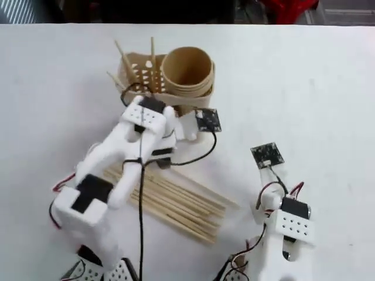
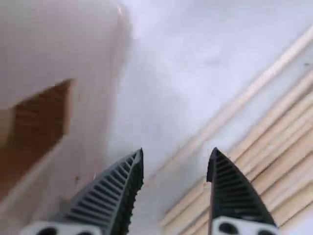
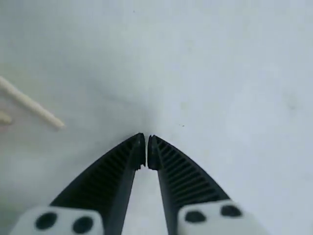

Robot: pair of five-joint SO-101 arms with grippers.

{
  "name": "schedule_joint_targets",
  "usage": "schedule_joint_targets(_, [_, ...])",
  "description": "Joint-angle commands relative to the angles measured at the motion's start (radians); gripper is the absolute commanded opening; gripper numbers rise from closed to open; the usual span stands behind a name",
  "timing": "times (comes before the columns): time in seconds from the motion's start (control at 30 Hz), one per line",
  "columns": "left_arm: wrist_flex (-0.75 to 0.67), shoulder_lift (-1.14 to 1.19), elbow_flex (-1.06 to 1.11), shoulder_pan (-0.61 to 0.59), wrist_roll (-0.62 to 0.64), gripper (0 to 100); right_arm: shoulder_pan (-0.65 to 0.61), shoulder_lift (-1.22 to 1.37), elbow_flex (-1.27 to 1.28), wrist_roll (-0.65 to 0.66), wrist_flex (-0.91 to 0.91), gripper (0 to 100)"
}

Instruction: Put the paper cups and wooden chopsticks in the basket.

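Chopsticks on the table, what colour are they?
The chopsticks are pale tan wood, best seen in the high view.

bright, even overhead light washes the flat white tabletop pale. only soft, faint shadows lie beside the rectangular beige plastic basket and along the loose pale wooden chopsticks, their edges diffuse.

our left arm stretched way forward, wrist bent down, left gripper with its jaws spread apart, our right arm tucked back close to its base, right gripper aimed down, jaws pinched together at the tips
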Motion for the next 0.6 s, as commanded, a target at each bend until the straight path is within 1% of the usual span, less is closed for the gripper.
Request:
schedule_joint_targets(0.0, [-0.081, 0.067, -0.041, 0.044, -0.04, 22, 0.018, -0.024, -0.003, 0.002, -0.013, 2.5])
schedule_joint_targets(0.23, [-0.141, 0.116, -0.04, 0.067, -0.034, 22, 0.018, -0.024, 0.0, 0.008, -0.019, 2.6])
schedule_joint_targets(0.33, [-0.143, 0.11, -0.037, 0.073, -0.038, 22, 0.018, -0.024, 0.0, 0.008, -0.018, 2.6])
schedule_joint_targets(0.47, [-0.143, 0.117, -0.032, 0.114, -0.041, 22, 0.018, -0.024, 0.0, 0.008, -0.018, 2.7])
schedule_joint_targets(0.57, [-0.141, 0.117, -0.032, 0.137, -0.041, 19, 0.018, -0.024, 0.0, 0.008, -0.018, 2.7])
